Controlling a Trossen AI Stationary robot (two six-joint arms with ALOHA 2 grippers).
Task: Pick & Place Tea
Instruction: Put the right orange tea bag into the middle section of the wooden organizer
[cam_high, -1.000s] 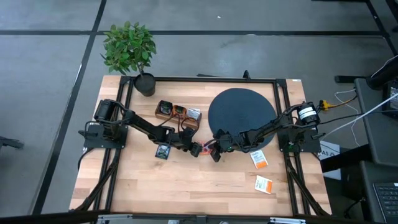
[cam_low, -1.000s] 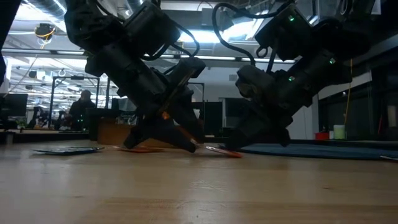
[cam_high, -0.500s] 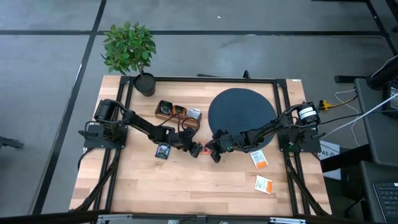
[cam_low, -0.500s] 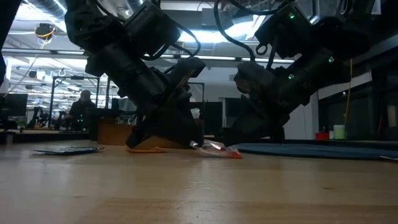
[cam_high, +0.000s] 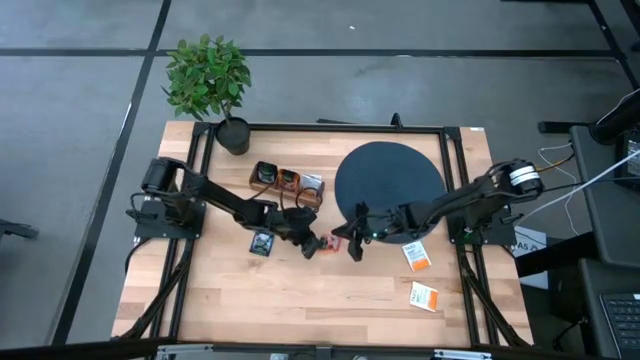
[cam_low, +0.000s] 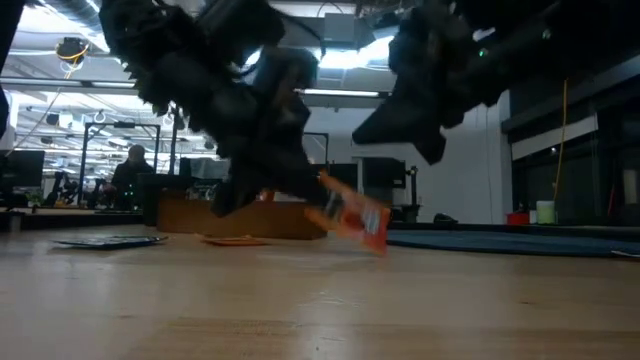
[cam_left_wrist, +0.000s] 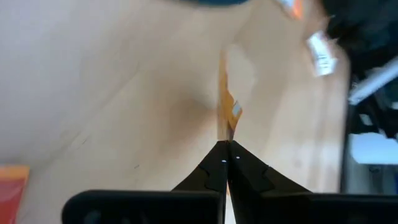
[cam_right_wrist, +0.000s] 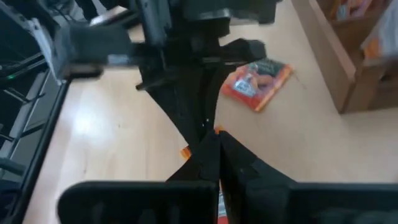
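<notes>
the left gripper (cam_high: 318, 243) sits near the table's centre, clenched on a red-orange sachet (cam_low: 350, 213); in the low view the packet hangs tilted, one corner pinched and the other drooping clear of the table (cam_high: 300, 310), and the left wrist view shows it edge-on (cam_left_wrist: 226, 115) running out from the closed tips. the right gripper (cam_high: 352, 242) is just beside it at 3 o'clock, shut tight; whether it touches the same packet i cannot tell. another red-orange sachet (cam_right_wrist: 256, 81) lies flat on the wood near the tray (cam_high: 288, 186), which stands at 11 o'clock from the grippers. a dark-and-green sachet (cam_high: 262, 243) lies at 9 o'clock from the left gripper, and two white-and-orange ones rest at 3 to 4 o'clock, one nearer (cam_high: 416, 256) and one farther toward the table's edge (cam_high: 425, 296). the disc (cam_high: 389, 180) sits at 1 o'clock. judging by the droop, the sachet is very light, thin and floppy, with a slick wrapper, so a corner pinch looks liable to let it swivel or slide out. a grip deeper in, across an edge and toward the middle, would probably hold it steadier; crushing seems little risk, but it could flutter when moved quickly.
</notes>
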